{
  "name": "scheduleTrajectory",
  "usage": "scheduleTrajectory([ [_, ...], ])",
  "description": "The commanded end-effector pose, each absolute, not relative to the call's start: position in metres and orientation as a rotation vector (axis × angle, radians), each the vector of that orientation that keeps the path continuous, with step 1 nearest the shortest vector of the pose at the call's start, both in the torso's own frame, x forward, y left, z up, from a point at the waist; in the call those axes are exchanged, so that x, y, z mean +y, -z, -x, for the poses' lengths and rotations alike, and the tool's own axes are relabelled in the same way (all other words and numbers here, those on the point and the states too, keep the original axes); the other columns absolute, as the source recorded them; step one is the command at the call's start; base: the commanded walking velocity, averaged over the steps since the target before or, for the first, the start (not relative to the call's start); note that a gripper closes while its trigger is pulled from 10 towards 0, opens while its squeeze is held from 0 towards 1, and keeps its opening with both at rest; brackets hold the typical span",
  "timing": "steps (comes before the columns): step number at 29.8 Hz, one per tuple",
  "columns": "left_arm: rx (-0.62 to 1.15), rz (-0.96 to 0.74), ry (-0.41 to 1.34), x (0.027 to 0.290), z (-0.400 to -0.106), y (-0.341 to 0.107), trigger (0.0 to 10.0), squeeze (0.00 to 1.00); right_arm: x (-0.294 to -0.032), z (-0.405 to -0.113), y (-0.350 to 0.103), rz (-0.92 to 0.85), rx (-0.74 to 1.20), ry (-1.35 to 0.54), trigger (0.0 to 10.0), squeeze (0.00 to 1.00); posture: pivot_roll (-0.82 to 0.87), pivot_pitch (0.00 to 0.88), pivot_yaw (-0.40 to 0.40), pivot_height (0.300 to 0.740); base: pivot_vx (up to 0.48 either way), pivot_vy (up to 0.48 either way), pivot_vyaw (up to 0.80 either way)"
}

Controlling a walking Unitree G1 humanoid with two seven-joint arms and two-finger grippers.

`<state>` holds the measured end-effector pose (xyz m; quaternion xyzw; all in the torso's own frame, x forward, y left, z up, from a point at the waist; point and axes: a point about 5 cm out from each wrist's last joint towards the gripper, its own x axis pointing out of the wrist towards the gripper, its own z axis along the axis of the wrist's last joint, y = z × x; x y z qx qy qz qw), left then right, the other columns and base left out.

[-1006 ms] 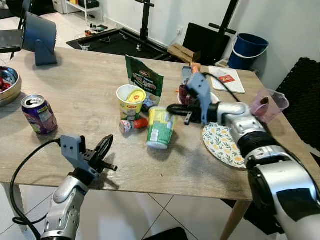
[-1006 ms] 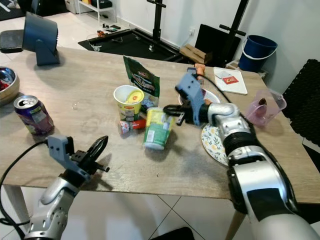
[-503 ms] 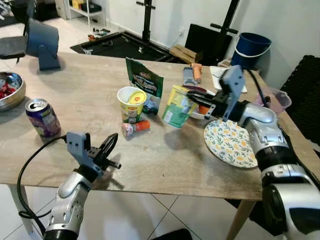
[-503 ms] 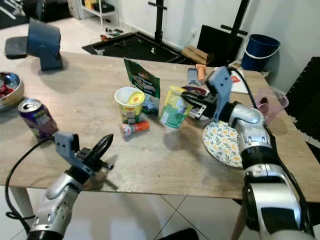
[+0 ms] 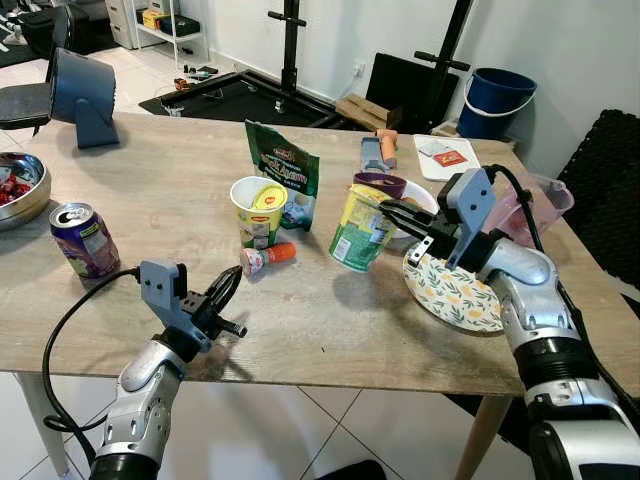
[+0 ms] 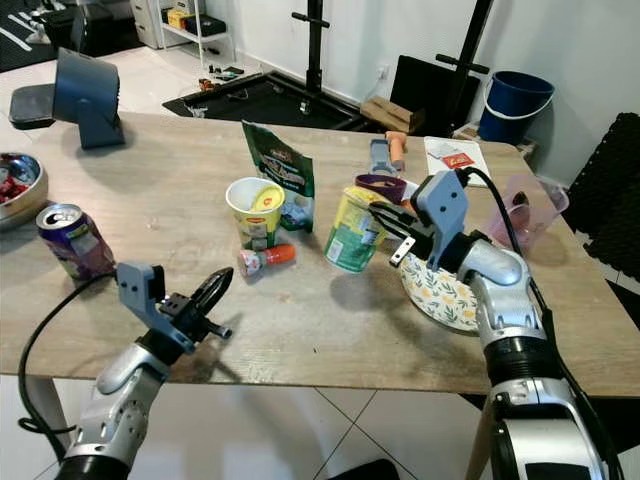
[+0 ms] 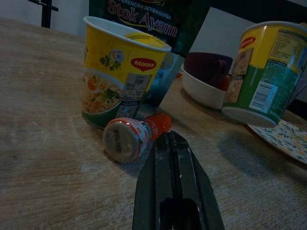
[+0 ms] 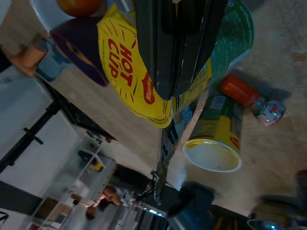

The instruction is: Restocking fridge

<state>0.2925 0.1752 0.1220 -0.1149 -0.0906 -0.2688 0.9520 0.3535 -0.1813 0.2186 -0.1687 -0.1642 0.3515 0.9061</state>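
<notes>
Restocking is judged barely begun: the left gripper is hovering clenched and empty above the near edge of the wooden desk, with the purple drink can, small orange-capped bottle and open yellow noodle cup all waiting there. Beyond them, the right gripper is grasping the sealed yellow-and-green noodle cup, holding it tilted just off the desk beside the floral plate. Against the earliest frame, that cup is now riding lifted and further right instead of lying by the small bottle.

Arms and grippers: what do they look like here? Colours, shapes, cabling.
Both arms are silver with black joint bands. Each wrist carries a blue-grey angular camera block, fed by a looping black cable. The left gripper and right gripper each have two long, thin black fingers. No markings legible.
</notes>
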Motion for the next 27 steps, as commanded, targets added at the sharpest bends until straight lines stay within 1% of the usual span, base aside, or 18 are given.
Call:
scheduleTrajectory([
  [1, -0.182, 0.222, 0.566, 0.171, -0.294, -0.121, 10.0, 0.0, -0.18, -0.35, -0.217, 0.367, -0.36, -0.675, 0.0, 0.0, 0.09, 0.063, -0.029, 0.74, 0.0, 0.0, 0.0],
  [3, -0.182, 0.222, 0.568, 0.171, -0.294, -0.121, 10.0, 0.0, -0.179, -0.35, -0.217, 0.374, -0.367, -0.654, 0.0, 0.0, 0.09, 0.063, -0.029, 0.74, 0.0, 0.0, 0.0],
  [6, -0.181, 0.222, 0.574, 0.17, -0.295, -0.121, 10.0, 0.0, -0.172, -0.347, -0.213, 0.398, -0.387, -0.619, 0.0, 0.0, 0.09, 0.065, -0.024, 0.74, 0.0, 0.0, 0.0],
  [8, -0.182, 0.222, 0.578, 0.17, -0.296, -0.122, 10.0, 0.0, -0.164, -0.344, -0.205, 0.426, -0.396, -0.599, 0.0, 0.0, 0.08, 0.066, -0.023, 0.74, 0.0, 0.0, 0.0],
  [13, -0.183, 0.221, 0.58, 0.17, -0.297, -0.122, 10.0, 0.0, -0.152, -0.338, -0.186, 0.439, -0.392, -0.545, 0.0, 0.0, 0.08, 0.067, -0.022, 0.74, 0.0, 0.0, 0.0],
  [16, -0.184, 0.22, 0.581, 0.17, -0.297, -0.122, 10.0, 0.0, -0.149, -0.335, -0.18, 0.469, -0.393, -0.517, 0.0, 0.0, 0.08, 0.067, -0.022, 0.74, 0.0, 0.0, 0.0],
  [22, -0.183, 0.215, 0.583, 0.171, -0.297, -0.122, 10.0, 0.0, -0.137, -0.325, -0.162, 0.556, -0.378, -0.549, 0.0, 0.0, 0.08, 0.068, -0.018, 0.74, 0.0, 0.0, 0.0],
  [26, -0.184, 0.213, 0.585, 0.171, -0.297, -0.122, 10.0, 0.0, -0.131, -0.318, -0.152, 0.562, -0.368, -0.584, 0.0, 0.0, 0.08, 0.071, -0.015, 0.74, 0.0, 0.0, 0.0],
  [27, -0.183, 0.212, 0.587, 0.171, -0.297, -0.122, 10.0, 0.0, -0.126, -0.313, -0.149, 0.534, -0.374, -0.613, 0.0, 0.0, 0.08, 0.069, -0.014, 0.74, 0.0, 0.0, 0.0],
])
